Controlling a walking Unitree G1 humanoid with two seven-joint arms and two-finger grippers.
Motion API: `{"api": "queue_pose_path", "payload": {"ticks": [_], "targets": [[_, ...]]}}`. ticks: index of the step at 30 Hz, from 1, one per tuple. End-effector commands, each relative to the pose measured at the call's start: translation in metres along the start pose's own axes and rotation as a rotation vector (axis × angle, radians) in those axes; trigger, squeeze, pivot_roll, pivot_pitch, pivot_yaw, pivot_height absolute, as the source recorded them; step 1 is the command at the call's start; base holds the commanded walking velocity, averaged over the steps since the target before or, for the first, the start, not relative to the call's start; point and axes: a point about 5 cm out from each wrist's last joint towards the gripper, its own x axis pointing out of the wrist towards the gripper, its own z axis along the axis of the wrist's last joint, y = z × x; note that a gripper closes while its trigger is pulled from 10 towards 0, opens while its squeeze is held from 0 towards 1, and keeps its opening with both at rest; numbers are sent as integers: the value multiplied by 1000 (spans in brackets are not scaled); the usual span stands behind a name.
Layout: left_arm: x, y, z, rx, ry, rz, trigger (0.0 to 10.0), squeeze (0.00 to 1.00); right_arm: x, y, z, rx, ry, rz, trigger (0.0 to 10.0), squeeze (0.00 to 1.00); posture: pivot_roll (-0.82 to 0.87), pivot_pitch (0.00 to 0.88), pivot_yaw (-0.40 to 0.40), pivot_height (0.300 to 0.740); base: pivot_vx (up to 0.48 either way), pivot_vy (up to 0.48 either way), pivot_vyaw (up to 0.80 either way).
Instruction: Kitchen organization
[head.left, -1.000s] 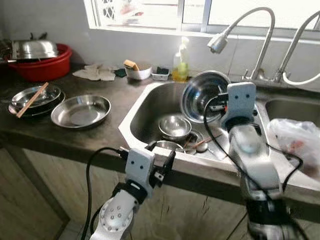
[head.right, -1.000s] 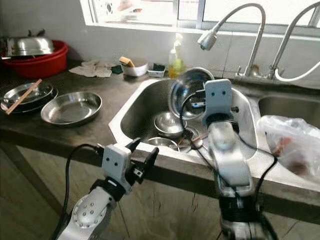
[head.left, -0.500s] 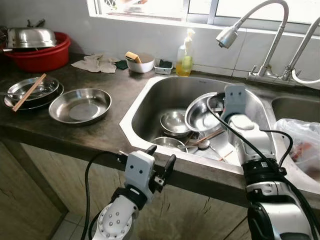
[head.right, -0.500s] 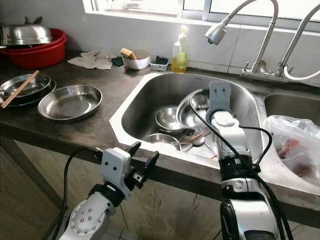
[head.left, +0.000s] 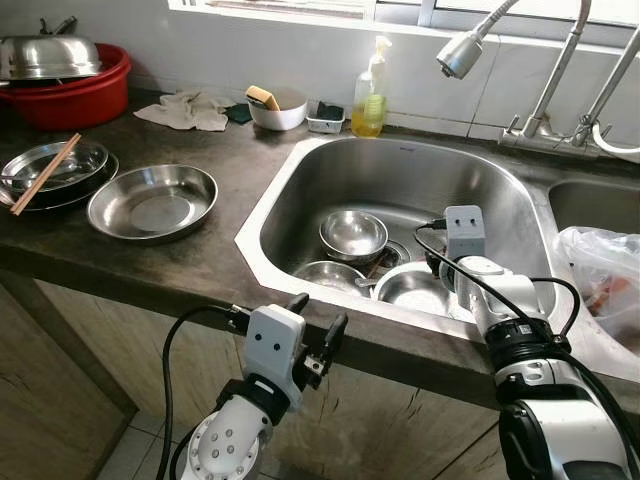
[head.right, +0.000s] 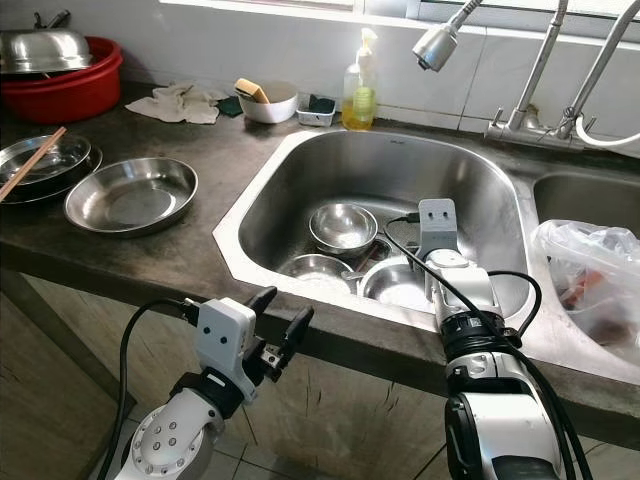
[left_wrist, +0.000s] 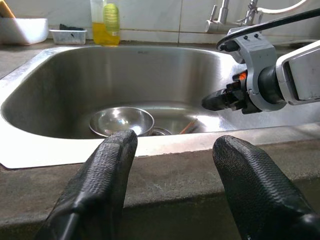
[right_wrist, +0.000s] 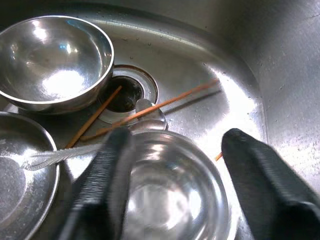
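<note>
Right gripper (right_wrist: 175, 195) reaches down into the stainless sink (head.left: 400, 180), its two ribbed black fingers spread apart over a shiny round steel bowl (right_wrist: 172, 195) lying on the sink floor. Just beyond it sits the drain (right_wrist: 127, 92), crossed by thin orange-brown chopsticks (right_wrist: 165, 102) and a metal spoon (right_wrist: 55, 156). Past the drain rests a deeper polished bowl (right_wrist: 52, 60), and beside the gripper a flatter steel dish (right_wrist: 22, 185). Left gripper (left_wrist: 172, 150) hovers outside the sink's front rim, fingers parted, holding nothing. Farther off, a wide steel pan (head.left: 152, 202) sits on the dark counter (head.left: 220, 150).
</note>
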Motion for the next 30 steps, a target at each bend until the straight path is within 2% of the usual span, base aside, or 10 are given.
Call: {"api": "queue_pose_path", "payload": {"ticks": [1, 2, 6, 12, 13, 18, 19, 21, 27, 30], "targets": [[2, 0, 6, 5, -16, 3, 10000, 0, -3, -3, 11, 31, -46, -10, 10000, 1000, 52, 110, -73, 740, 0, 0, 0], [2, 1, 6, 8, -18, 5, 10000, 0, -5, -3, 16, 33, -88, -10, 10000, 0, 52, 105, -74, 740, 0, 0, 0], [3, 2, 6, 11, -19, 10, 10000, 0, -12, 0, 28, 34, -189, -6, 10000, 0, 52, 98, -74, 740, 0, 0, 0], [8, 4, 7, 16, -32, 18, 10000, 0, -52, 6, 52, 69, -509, 35, 10000, 0, 47, 69, -71, 740, 0, 0, 0], [8, 4, 7, 16, -32, 18, 10000, 0, -52, 6, 52, 69, -509, 35, 10000, 0, 47, 69, -71, 740, 0, 0, 0], [13, 7, 10, 24, -51, 16, 10000, 0, -90, 15, 40, 68, -641, 139, 10000, 0, 34, 39, -61, 740, 0, 0, 0], [13, 7, 10, 24, -51, 16, 10000, 0, -90, 15, 40, 68, -641, 139, 10000, 0, 34, 39, -61, 740, 0, 0, 0], [18, 12, 14, 34, -70, 31, 10000, 0, -115, 16, 33, 29, -730, 173, 10000, 0, 22, 20, -53, 740, 0, 0, 0], [22, 17, 17, 24, -82, 46, 10000, 0, -136, 16, 15, 18, -757, 195, 10000, 0, 22, 0, -52, 740, 0, 0, 0], [22, 19, 19, 16, -88, 60, 10000, 0, -143, 15, -6, 11, -707, 180, 10000, 0, 15, 0, -45, 740, 0, 0, 0]]}}
